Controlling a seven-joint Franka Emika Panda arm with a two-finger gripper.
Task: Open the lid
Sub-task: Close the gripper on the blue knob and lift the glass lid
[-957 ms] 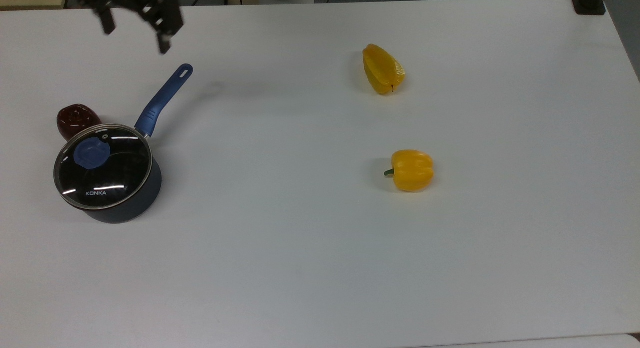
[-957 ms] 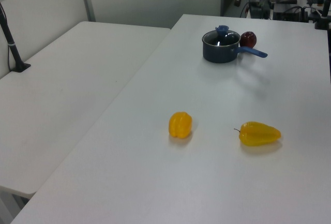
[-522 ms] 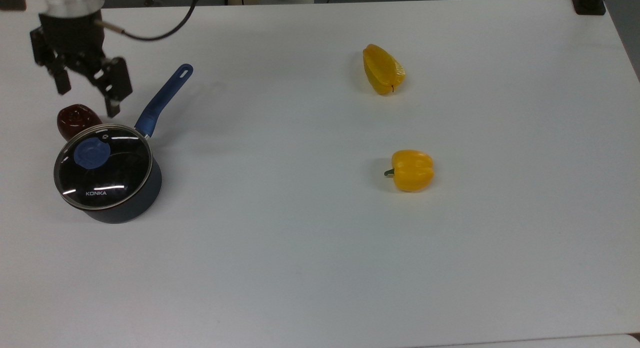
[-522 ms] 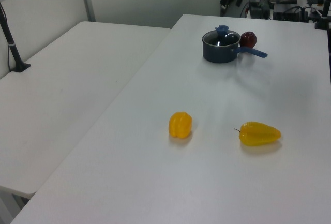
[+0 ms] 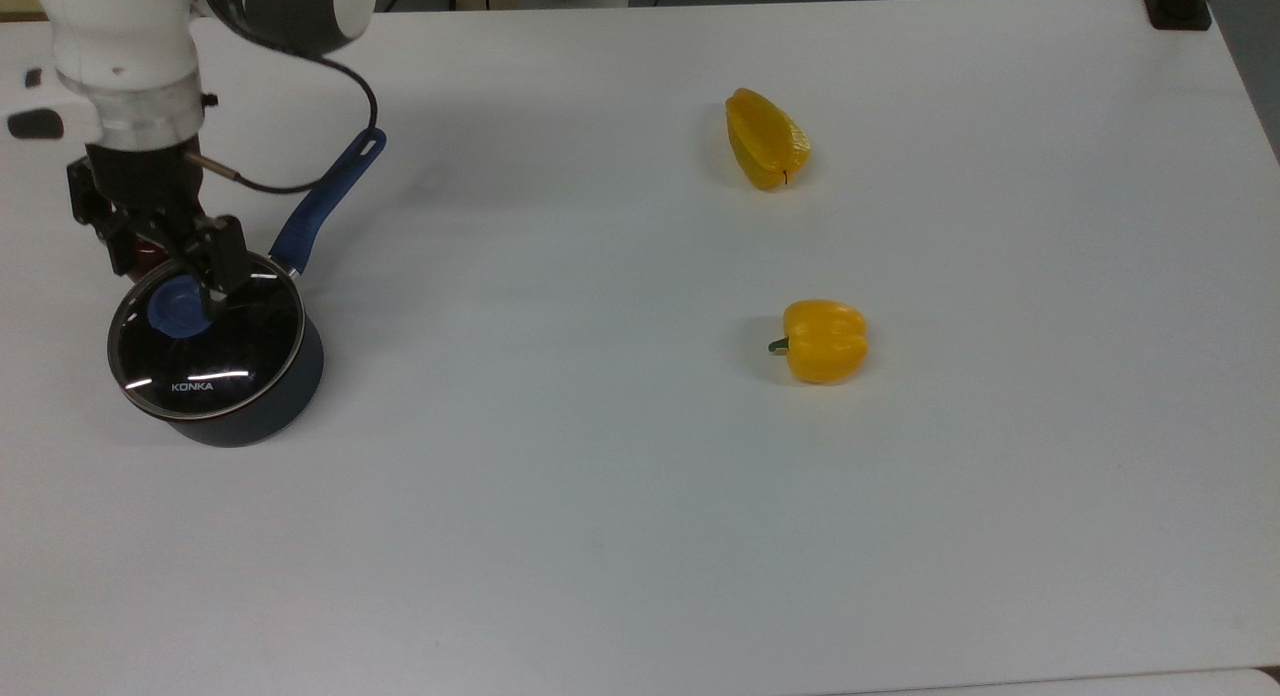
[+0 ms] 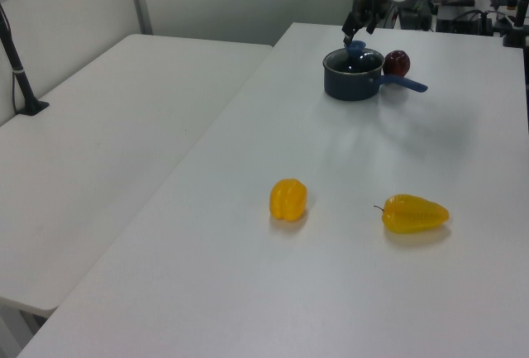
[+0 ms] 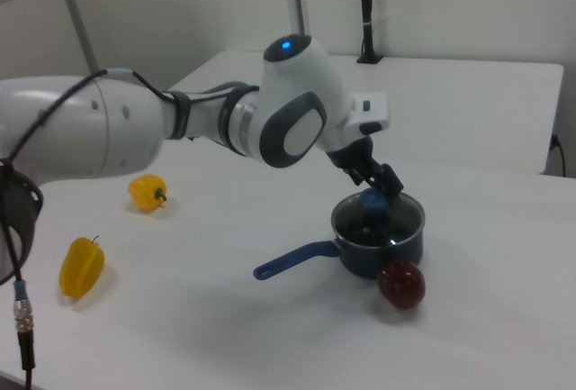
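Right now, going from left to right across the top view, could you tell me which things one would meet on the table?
The lid on the saucepan with the gripper above it → long yellow pepper → round yellow pepper.

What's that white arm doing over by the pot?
The robot arm has its gripper open right above the blue knob of the lid, one finger on each side of the knob, about to take hold. The glass lid sits on the saucepan, so nothing is lifted yet. A dark red pepper lies beside the pot, and two yellow peppers lie apart on the white table, untouched.
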